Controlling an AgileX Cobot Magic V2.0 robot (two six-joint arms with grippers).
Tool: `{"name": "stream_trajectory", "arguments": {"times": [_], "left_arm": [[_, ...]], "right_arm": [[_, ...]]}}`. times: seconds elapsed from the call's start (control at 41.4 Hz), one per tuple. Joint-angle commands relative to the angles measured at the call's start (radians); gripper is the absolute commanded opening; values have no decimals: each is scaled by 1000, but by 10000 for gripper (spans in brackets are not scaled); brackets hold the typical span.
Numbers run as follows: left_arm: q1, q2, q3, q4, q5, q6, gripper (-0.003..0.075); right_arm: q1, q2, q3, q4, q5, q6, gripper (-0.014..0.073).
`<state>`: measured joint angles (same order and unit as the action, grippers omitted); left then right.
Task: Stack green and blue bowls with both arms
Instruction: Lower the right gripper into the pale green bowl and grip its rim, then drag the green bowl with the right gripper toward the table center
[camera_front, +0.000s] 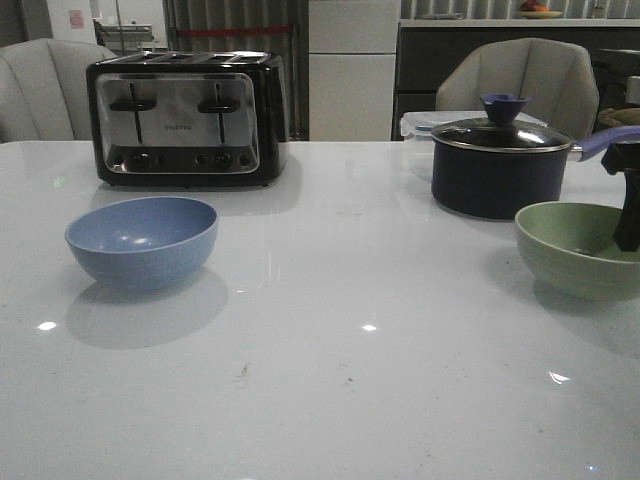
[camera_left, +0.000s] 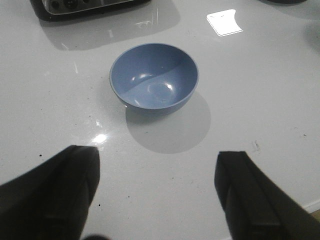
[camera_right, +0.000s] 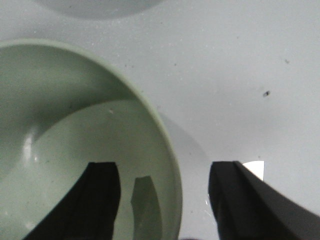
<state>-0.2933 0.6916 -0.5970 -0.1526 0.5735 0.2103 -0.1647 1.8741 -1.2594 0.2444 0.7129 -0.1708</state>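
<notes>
Right claw straddled the green bowl's rim; blue bowl waited on the left.

I saw the pale sage-green matte bowl (camera_right: 75, 150) at the table's right edge, my right gripper (camera_right: 165, 200) spread, one finger inside, one outside its wall. The dusty-blue bowl (camera_left: 154, 77) sat ahead of my spread, empty left gripper (camera_left: 157, 200), well apart.

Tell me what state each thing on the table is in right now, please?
blue bowl: upright, empty, untouched.
green bowl: upright, empty, its rim between the right gripper's open fingers.
right gripper: open, one finger inside the bowl, one outside.
left gripper: open, holding nothing, short of the blue bowl.
saucepan: lid on.
toaster: both levers up.
</notes>
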Motion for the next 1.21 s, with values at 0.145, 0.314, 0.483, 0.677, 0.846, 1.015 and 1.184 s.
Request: {"name": "stream_trajectory", "arguments": {"times": [0.145, 0.314, 0.483, 0.677, 0.846, 1.015, 1.184], "left_arm": [[-9, 3, -33, -15, -78, 0, 526], [-9, 3, -33, -16, -78, 0, 526], [-9, 3, -33, -16, -79, 0, 526], [-9, 3, -33, -16, -84, 0, 526], [-9, 3, -33, -16, -84, 0, 526], [-9, 3, -33, -18, -84, 0, 526], [-9, 3, -33, -18, -84, 0, 526]], "right_arm": [[-6, -22, -53, 5, -27, -13, 238], [-6, -26, -81, 1, 6, -13, 111], [23, -83, -111, 1, 55, -15, 77], [147, -182, -105, 1, 67, -22, 77], [302, -210, -74, 11, 69, -23, 77], [475, -200, 7, 50, -21, -23, 77], [592, -161, 54, 90, -99, -23, 77]]}}
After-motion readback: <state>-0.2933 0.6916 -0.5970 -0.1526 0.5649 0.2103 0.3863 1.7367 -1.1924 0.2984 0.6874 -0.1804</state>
